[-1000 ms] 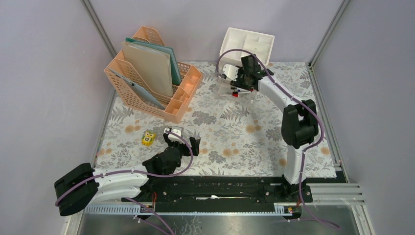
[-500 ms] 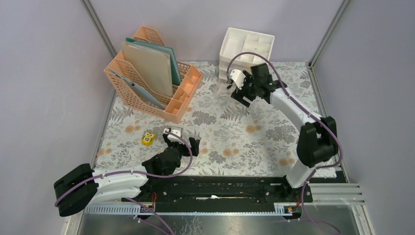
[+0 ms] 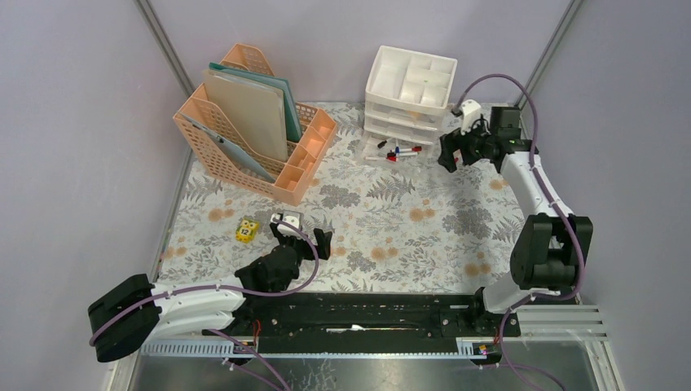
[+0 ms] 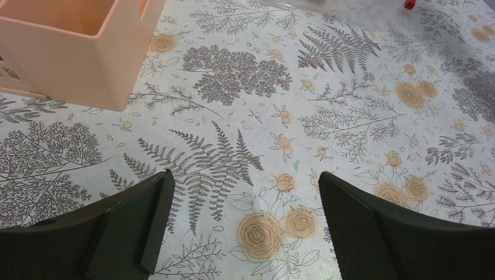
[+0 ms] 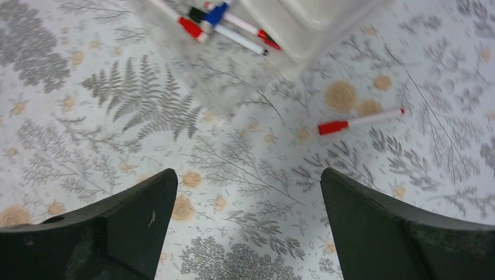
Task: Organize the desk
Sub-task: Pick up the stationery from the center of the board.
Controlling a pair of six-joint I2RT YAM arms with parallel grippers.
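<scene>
Pens [image 5: 219,11] sit in the tray [image 5: 169,51]; a red pen [image 5: 359,122] and a die [image 3: 247,230] lie loose on the desk [image 3: 391,220], so work is left. Left gripper [image 4: 244,195] and right gripper [image 5: 248,195] gape empty

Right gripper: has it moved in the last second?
Yes. The right gripper swung rightward, from in front of the white drawer unit to just past its right side.

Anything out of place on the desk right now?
Two strays. A red-capped marker lies loose on the desk, outside the clear drawer that holds the other markers. A yellow die sits alone on the desk in front of the file rack.
</scene>
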